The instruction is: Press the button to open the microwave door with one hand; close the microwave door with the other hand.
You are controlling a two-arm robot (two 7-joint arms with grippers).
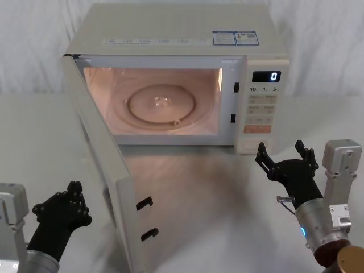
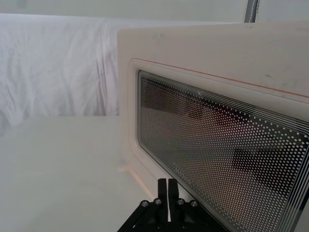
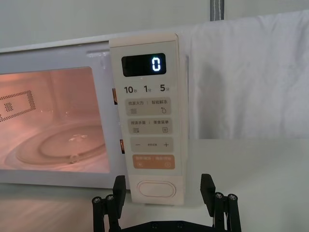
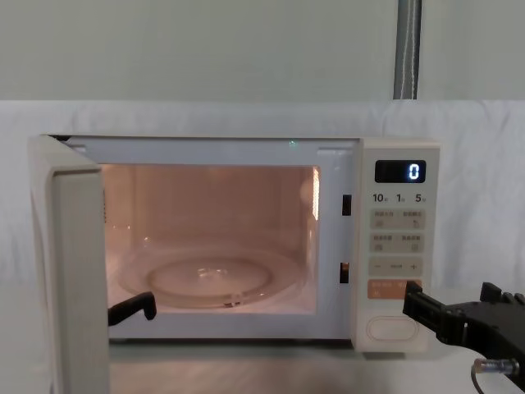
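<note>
Door: your microwave door [image 1: 105, 165] stands swung wide on the microwave [image 1: 182, 74].
Button: button [image 3: 156, 189] sits lowest on the panel.
Right gripper [image 1: 281, 152]: spread wide, just before it.
Left gripper [image 1: 73, 196]: pinched closed, beside the door's outer face.

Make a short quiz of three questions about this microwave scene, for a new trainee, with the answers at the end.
1. True or false: the microwave door stands wide open, swung out toward the robot's left.
2. Which gripper faces the door's outer window side? A) the left gripper B) the right gripper
3. Fill in: the display above the button shows the digit ____.

Key:
1. True. The lit cavity with its glass turntable is exposed.
2. A. The left gripper, fingers shut, sits low beside the open door; the right gripper, fingers open, is in front of the control panel, level with the button.
3. 0
</note>
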